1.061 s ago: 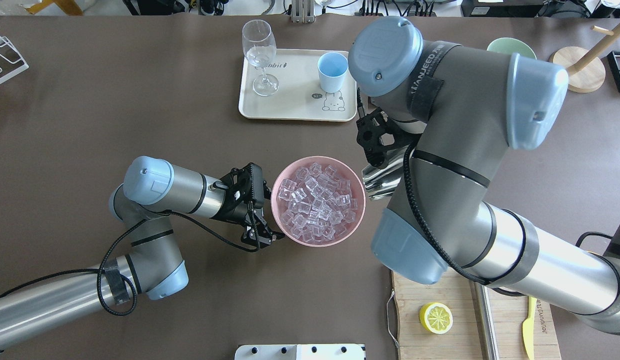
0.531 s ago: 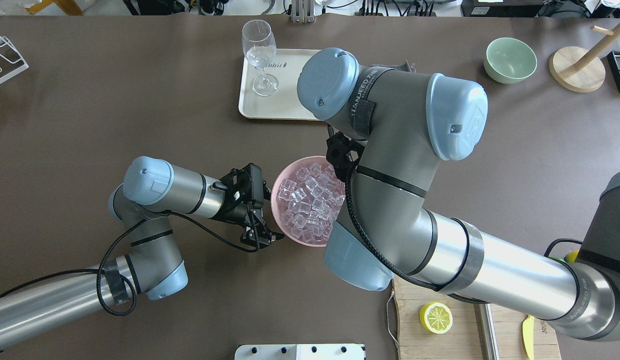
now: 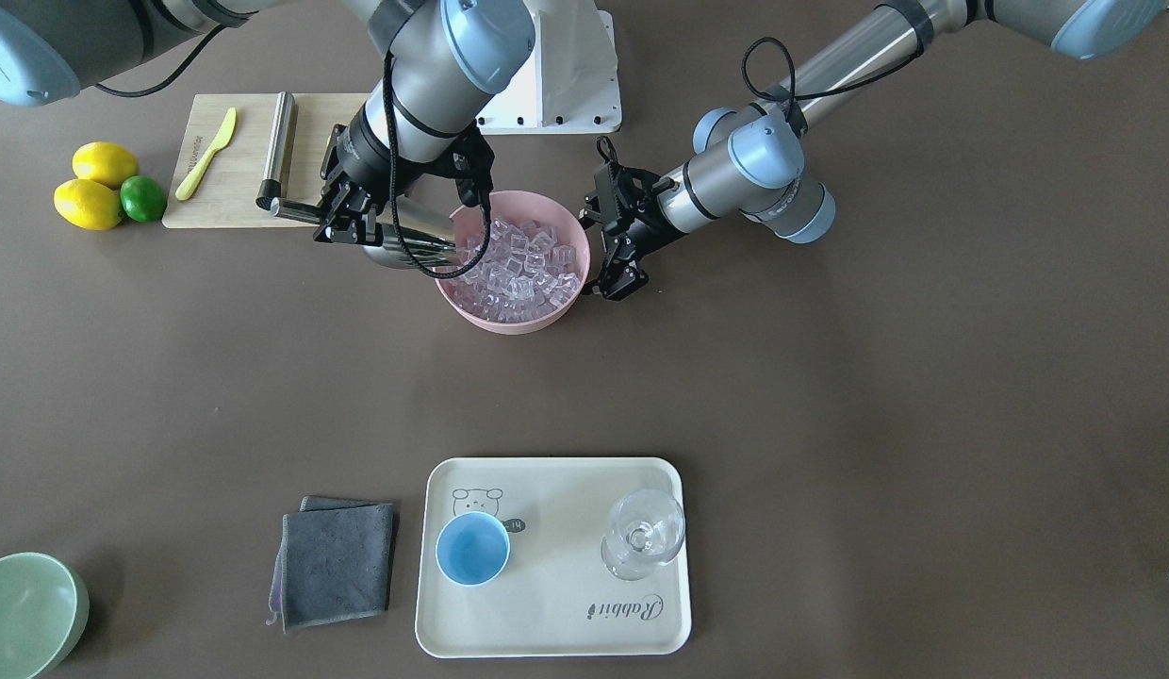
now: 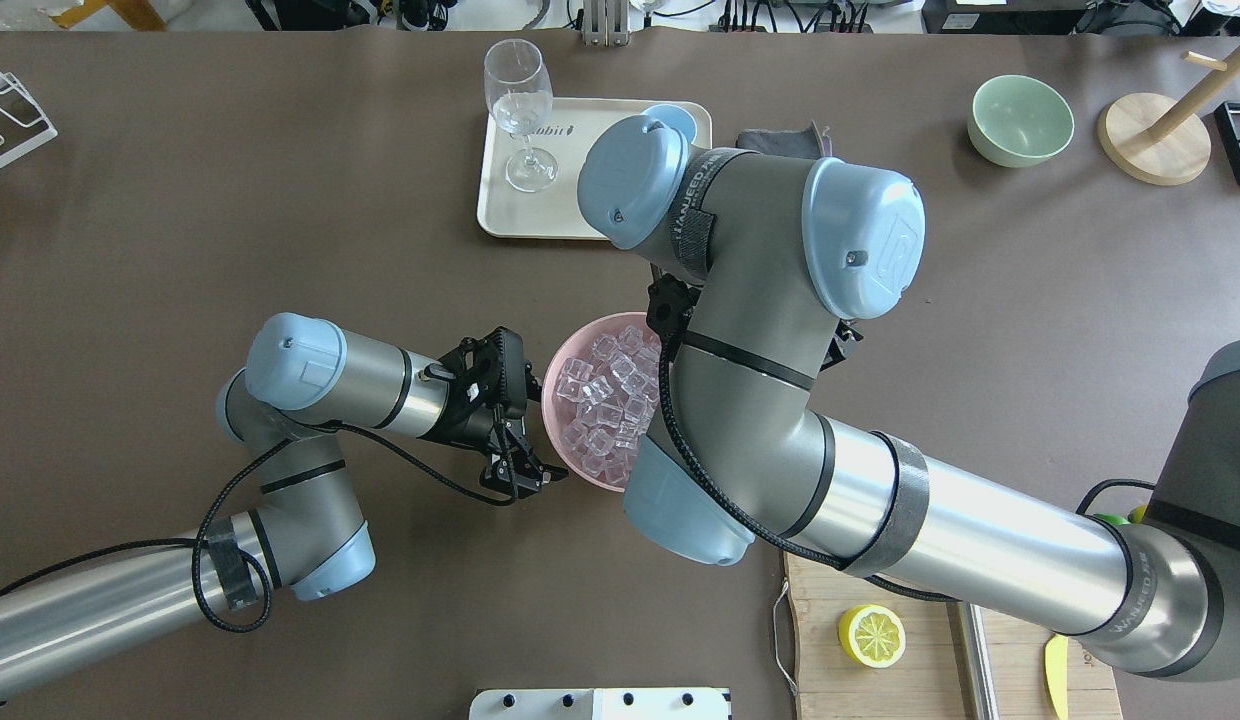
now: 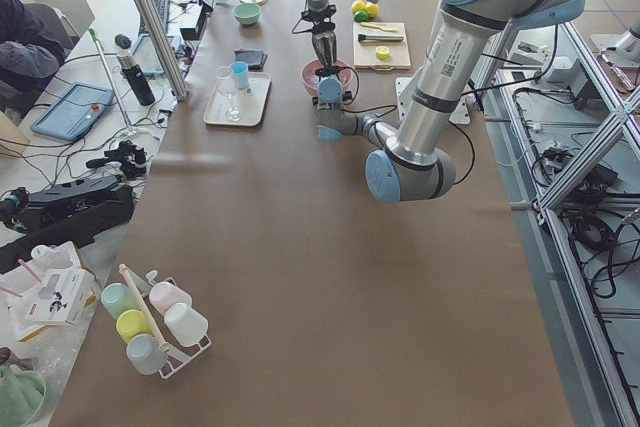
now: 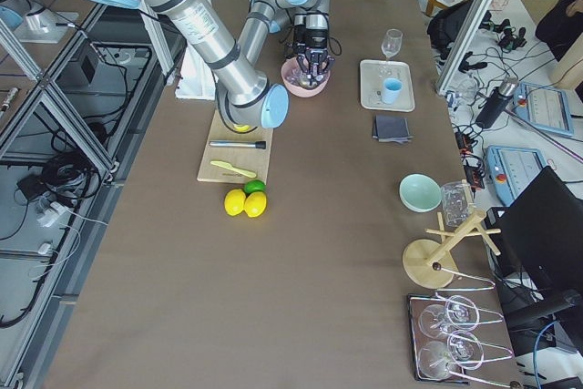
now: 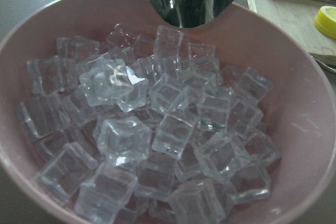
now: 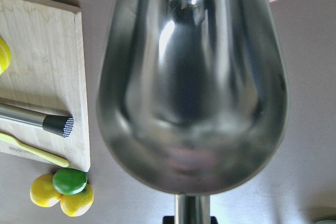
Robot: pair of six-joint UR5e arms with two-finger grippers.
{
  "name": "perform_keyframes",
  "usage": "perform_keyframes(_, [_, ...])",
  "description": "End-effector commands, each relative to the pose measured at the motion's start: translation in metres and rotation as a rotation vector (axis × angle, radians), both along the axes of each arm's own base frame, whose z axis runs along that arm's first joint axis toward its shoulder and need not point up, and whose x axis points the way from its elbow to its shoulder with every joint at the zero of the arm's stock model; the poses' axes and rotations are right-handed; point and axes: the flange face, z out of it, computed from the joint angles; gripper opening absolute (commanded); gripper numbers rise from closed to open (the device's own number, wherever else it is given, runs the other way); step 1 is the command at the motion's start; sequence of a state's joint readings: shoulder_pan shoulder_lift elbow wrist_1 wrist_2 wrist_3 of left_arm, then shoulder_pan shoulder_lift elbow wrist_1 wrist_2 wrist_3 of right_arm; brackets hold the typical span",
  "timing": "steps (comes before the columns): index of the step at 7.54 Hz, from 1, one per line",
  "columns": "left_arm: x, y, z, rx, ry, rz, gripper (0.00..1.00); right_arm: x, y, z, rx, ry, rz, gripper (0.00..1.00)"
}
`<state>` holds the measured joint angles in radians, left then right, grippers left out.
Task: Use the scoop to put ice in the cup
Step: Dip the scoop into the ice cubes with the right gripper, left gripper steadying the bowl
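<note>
Though hidden overhead beneath its own bulky arm, shows plainly from the front-facing camera as the right end effector [image 3: 344,224], clenched on the thin handle of the stainless-steel scoop [image 3: 413,247]. Holds that scoop low and nearly level, trough mouth turned toward 3 o'clock and reaching over the 9 o'clock rim of the pink bowl [image 3: 509,321], right at the edge of the ice cubes [image 3: 520,269]. From the left wrist camera, finds the scoop's rounded lip at 12 o'clock, just above the bowl's far wall, over a heap of clear cubes.

Shows the left end effector [image 3: 620,283] at the bowl's 3 o'clock side in the front-facing view, fingertips right beside the outer rim; parted wide, not pinching the rim.

Shows the light-blue cup [image 3: 472,550] upright on the cream tray [image 3: 547,618], well apart from the bowl toward 6 o'clock on the brown surface [image 3: 830,424], beside a clear wine glass [image 3: 644,536] at the cup's 3 o'clock on the same tray. Has a folded grey cloth [image 3: 337,566] just beside the tray at 9 o'clock.

Shows a wooden cutting board [image 3: 245,179] at 10 o'clock from the bowl, carrying a steel cylinder with a black end [image 3: 278,151] and a yellow-green knife [image 3: 205,156], plus two lemons [image 3: 90,205] and a lime [image 3: 142,198] off its 9 o'clock edge.
</note>
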<state>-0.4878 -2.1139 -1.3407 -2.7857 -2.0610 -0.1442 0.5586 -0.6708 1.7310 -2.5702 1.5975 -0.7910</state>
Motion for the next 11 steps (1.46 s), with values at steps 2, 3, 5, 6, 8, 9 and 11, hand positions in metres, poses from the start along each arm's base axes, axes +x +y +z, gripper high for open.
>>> perform_keyframes(2, [-0.001,0.000,0.000,0.001,0.001,0.001,0.98,-0.028,-0.015,-0.002,-0.020,0.014,0.017,0.00])
perform_keyframes(3, [-0.001,0.000,0.001,-0.001,-0.001,0.001,0.98,-0.041,-0.015,-0.002,-0.030,0.031,0.032,0.00])
perform_keyframes(5, [-0.001,0.001,0.002,-0.001,-0.001,0.001,0.98,-0.054,-0.020,0.000,-0.038,0.045,0.036,0.00])
perform_keyframes(6, [-0.002,0.001,0.003,-0.001,-0.001,0.002,0.98,-0.055,-0.021,-0.001,-0.039,0.044,0.036,0.00])
perform_keyframes(8, [-0.002,0.001,0.003,-0.001,-0.001,0.002,0.98,-0.064,-0.017,-0.004,-0.029,0.008,0.091,0.00])
perform_keyframes(9, [-0.002,0.001,0.003,0.001,-0.001,0.002,0.98,-0.066,-0.013,0.001,-0.027,-0.003,0.117,0.00])
perform_keyframes(11, [-0.001,0.001,0.004,-0.002,-0.004,0.002,0.98,-0.064,-0.010,0.019,-0.018,-0.045,0.168,0.00])
